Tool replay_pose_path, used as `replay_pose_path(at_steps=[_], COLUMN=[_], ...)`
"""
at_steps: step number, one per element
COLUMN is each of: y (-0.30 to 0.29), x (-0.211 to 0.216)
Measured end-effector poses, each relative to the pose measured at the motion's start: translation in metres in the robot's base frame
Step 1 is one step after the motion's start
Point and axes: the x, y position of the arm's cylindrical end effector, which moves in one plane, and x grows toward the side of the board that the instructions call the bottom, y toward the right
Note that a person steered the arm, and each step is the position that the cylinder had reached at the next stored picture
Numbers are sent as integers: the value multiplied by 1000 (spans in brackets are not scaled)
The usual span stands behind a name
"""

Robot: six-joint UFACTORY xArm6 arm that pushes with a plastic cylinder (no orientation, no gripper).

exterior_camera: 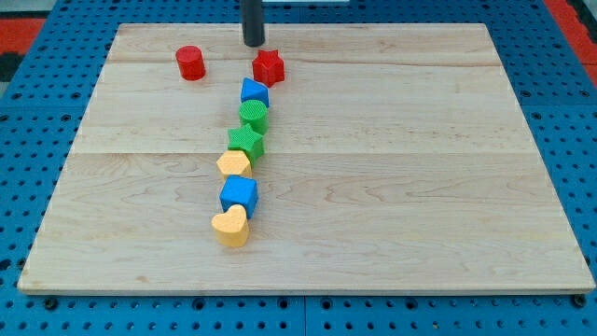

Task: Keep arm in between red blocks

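A red cylinder stands near the board's top left. A red star lies to its right. My tip comes down from the view's top, just above and left of the red star, and well right of the red cylinder. It sits slightly higher in the view than both red blocks and touches neither.
Below the red star a curved line of blocks runs down the wooden board: a blue block, a green cylinder, a green star, a yellow pentagon, a blue cube, a yellow heart.
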Motion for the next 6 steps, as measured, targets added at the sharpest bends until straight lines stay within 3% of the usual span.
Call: replay_pose_path(at_steps=[1, 2, 3, 4, 6], y=[-93, -144, -144, -113, -25], x=[-10, 23, 96, 123, 95])
